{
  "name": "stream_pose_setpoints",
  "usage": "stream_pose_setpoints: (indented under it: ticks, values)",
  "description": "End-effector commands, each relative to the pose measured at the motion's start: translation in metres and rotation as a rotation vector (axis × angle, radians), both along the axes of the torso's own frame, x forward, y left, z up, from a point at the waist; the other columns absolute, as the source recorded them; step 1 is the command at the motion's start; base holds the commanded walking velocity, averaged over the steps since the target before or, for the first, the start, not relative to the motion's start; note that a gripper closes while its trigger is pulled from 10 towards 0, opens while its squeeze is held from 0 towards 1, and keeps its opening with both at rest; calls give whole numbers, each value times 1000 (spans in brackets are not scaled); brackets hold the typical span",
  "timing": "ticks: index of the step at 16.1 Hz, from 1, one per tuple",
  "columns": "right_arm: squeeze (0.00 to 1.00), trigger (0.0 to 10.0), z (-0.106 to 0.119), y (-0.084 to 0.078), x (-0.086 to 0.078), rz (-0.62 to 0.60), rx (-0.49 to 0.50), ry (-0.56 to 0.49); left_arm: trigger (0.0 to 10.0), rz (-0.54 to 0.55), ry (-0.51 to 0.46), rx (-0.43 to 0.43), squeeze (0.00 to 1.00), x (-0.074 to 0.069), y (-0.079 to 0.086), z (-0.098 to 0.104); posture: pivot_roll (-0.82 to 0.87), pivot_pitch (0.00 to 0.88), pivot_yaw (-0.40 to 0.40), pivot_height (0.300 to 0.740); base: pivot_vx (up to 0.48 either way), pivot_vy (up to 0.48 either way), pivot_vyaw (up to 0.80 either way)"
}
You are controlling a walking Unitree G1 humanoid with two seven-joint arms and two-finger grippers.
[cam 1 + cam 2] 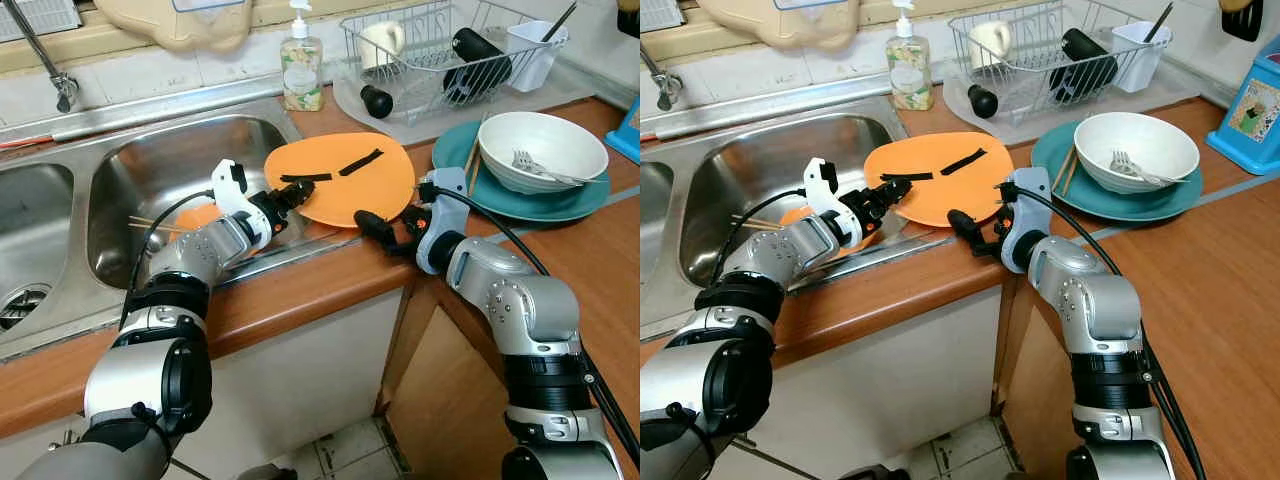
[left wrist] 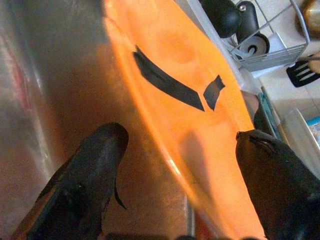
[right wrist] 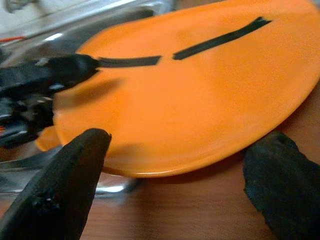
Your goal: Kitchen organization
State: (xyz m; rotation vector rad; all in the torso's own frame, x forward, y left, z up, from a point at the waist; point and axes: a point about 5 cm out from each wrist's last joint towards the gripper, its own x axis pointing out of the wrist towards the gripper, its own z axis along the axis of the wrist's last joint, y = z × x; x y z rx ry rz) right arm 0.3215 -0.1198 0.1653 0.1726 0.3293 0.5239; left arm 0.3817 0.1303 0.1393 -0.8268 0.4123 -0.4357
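Double steel sink (image 1: 180, 165) set in a wooden counter (image 1: 600, 260), dish rack (image 1: 440, 50) at the back with cup and dark bottle in it, teal plate (image 1: 545, 205) carrying a white bowl (image 1: 555, 150) and fork; little sorted so far by the look of it, most still to put away. Orange plate (image 1: 340, 180) lying tilted across the sink edge and counter, two black strips on its face, not lifted. Left gripper (image 1: 285, 200) spread wide about the plate's sink-side rim, right gripper (image 1: 385, 232) likewise parted at the counter-side rim, neither clamped on anything.
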Motion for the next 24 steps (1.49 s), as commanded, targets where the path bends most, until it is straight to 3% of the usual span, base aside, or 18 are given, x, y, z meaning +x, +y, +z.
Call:
stream_pose_setpoints:
  ticks: [1, 2, 3, 16, 24]
  values:
    - [0, 10000, 13, 11, -3, 68, 24, -71, 3137, 15, -1, -44, 0, 2, 1, 5, -151, 0, 126, 740, 0, 0, 0]
    - [0, 10000, 14, 12, -4, 74, 25, -76, 588, 18, -3, -55, 0, 2, 1, 6, -151, 0, 126, 740, 0, 0, 0]
    - [0, 10000, 15, 13, -5, 88, 27, -87, 0, 24, -9, -69, 0, 3, 3, 6, -151, 0, 126, 740, 0, 0, 0]
    - [0, 10000, 13, 14, -11, 118, 11, -108, 0, 83, -18, -165, 0, 2, 13, 7, -150, 0, 122, 740, 0, 0, 0]
    - [0, 10000, 12, 15, -14, 142, -17, -118, 0, 138, -15, -283, 0, 0, 19, 12, -139, 0, 107, 740, 0, 0, 0]
